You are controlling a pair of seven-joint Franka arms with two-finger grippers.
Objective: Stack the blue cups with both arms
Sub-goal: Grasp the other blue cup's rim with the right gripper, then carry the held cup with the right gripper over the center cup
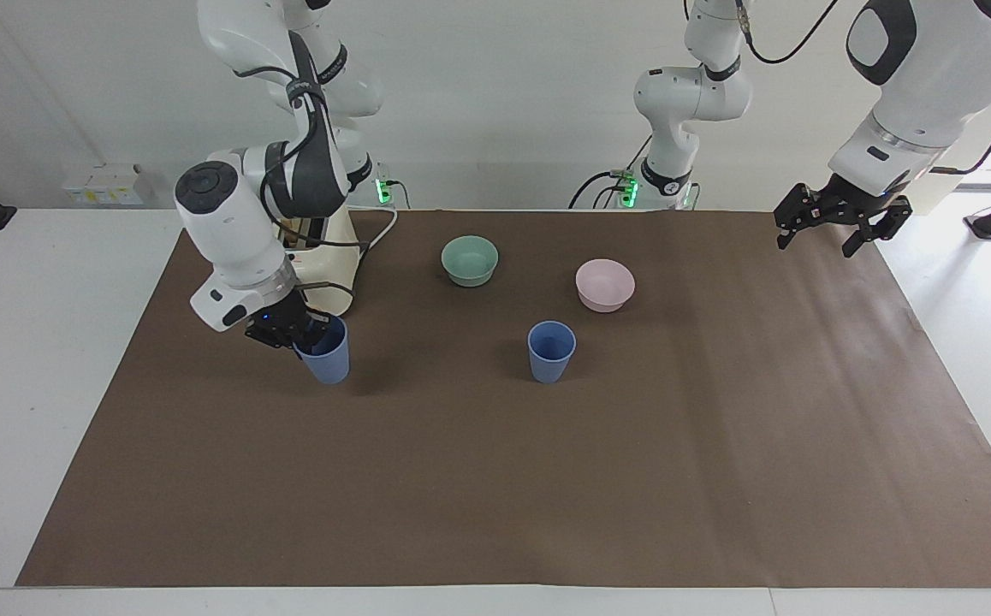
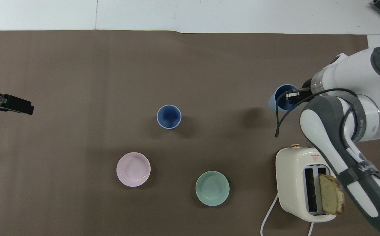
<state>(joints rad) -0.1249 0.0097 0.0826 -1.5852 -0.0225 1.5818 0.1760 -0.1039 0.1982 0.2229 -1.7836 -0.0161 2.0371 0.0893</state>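
— Where's the right hand (image 1: 305, 329)?
— Pinching a blue cup's (image 1: 324, 358) rim, lifted over the counter (image 1: 495, 479) by the toaster (image 2: 295, 177).
— The other cup (image 1: 551, 352)?
— Mid-counter, at nine o'clock of it. The left hand (image 1: 838, 227) waits, spread.

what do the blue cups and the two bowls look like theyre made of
Blue cups: probably matte plastic, going by their thin walls, even colour and lack of glare. Mint-green bowl and pink bowl: smooth with a soft sheen; plastic or glazed ceramic, cannot tell which.
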